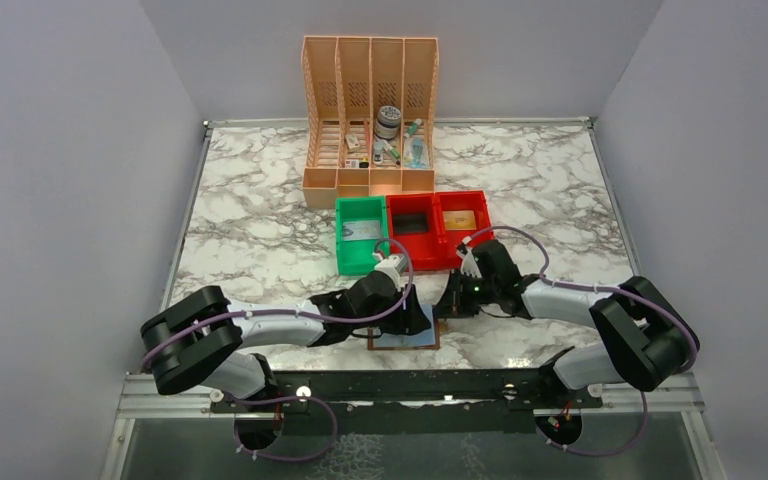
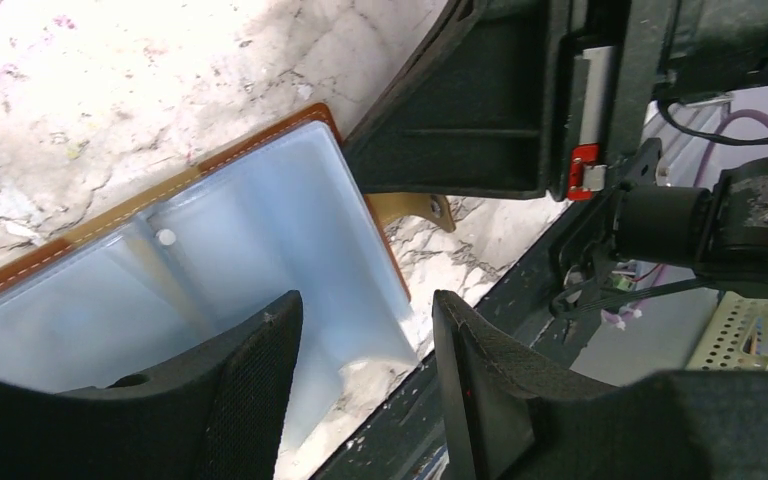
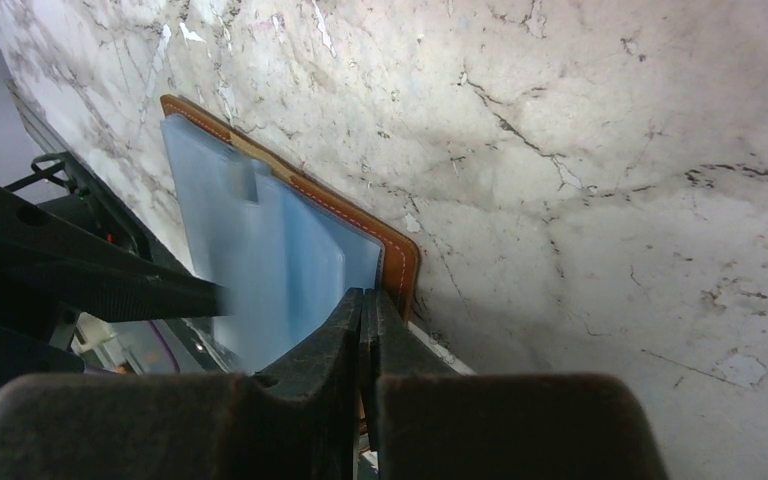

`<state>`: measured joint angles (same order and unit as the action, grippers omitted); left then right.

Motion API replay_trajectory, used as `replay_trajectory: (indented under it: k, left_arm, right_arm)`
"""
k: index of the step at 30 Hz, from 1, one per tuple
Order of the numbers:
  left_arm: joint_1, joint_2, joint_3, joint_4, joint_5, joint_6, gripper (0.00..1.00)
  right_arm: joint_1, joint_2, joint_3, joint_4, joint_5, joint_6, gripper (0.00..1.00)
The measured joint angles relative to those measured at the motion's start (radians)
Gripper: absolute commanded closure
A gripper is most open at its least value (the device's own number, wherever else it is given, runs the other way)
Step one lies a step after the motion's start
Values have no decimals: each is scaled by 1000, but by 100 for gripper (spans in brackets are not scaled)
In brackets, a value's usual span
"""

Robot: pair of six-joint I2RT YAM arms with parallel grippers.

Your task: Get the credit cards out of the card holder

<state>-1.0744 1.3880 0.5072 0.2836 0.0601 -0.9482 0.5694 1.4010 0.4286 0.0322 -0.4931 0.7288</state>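
Beneath left jaws, open card holder (image 1: 403, 341)

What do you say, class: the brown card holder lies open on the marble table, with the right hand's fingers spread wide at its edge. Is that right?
Not quite. The right hand is shut tight, as the right wrist view shows. The rest holds: the card holder lies open on the marble table, with that hand at its edge.
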Motion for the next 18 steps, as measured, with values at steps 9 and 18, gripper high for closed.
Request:
replay_trajectory:
  k: [9,18]
  left_arm:
    - [0,2,2,41,10,-7,46]
    - [0,-2,-6,52,11,-15,47]
  right_arm:
    - [0,-33,-21,-6,10,35,93]
    - [1,-266,-7,-142,103,43,90]
